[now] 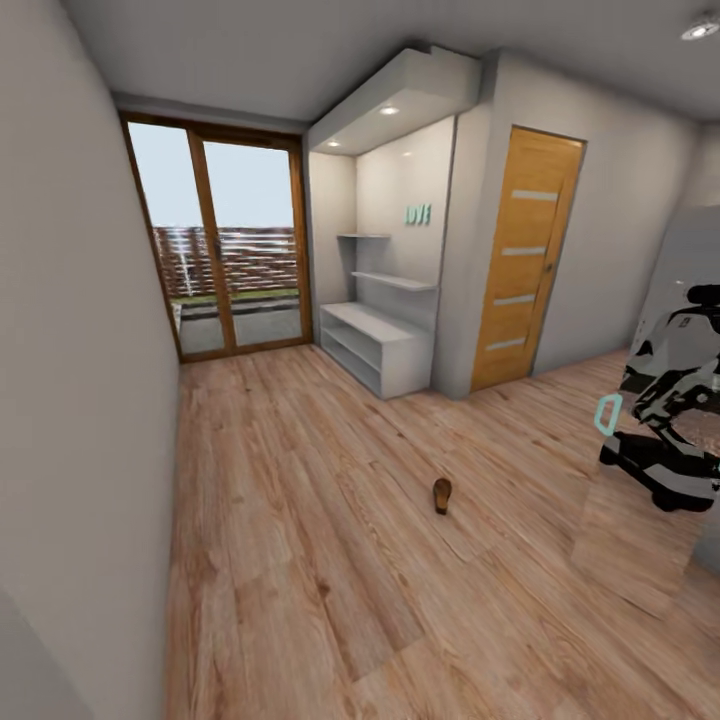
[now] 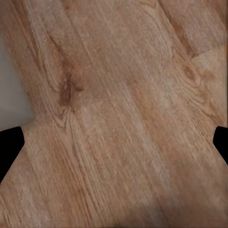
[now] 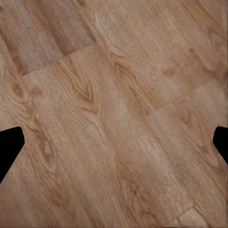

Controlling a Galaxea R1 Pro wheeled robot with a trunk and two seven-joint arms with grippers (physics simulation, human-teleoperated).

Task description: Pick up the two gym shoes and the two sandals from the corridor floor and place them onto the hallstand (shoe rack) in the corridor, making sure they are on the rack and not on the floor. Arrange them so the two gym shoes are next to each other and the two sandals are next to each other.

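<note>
One dark brown sandal (image 1: 442, 494) lies alone on the wood-plank corridor floor (image 1: 300, 520), in the middle of the head view. The light grey hallstand (image 1: 375, 345) stands in a lit alcove further down the corridor, its bench, lower shelves and two floating shelves bare. The gym shoes and the other sandal are out of view. My left gripper (image 2: 114, 147) hangs open over bare planks, its black fingertips (image 2: 10, 147) far apart at the picture's edges. My right gripper (image 3: 114, 147) is open in the same way, with nothing between its fingers.
A glass patio door (image 1: 228, 245) closes the corridor's far end. A wooden door (image 1: 525, 260) stands right of the alcove. A reflective panel (image 1: 655, 440) at the right mirrors a white and black robot. A grey wall (image 1: 80, 400) runs along the left.
</note>
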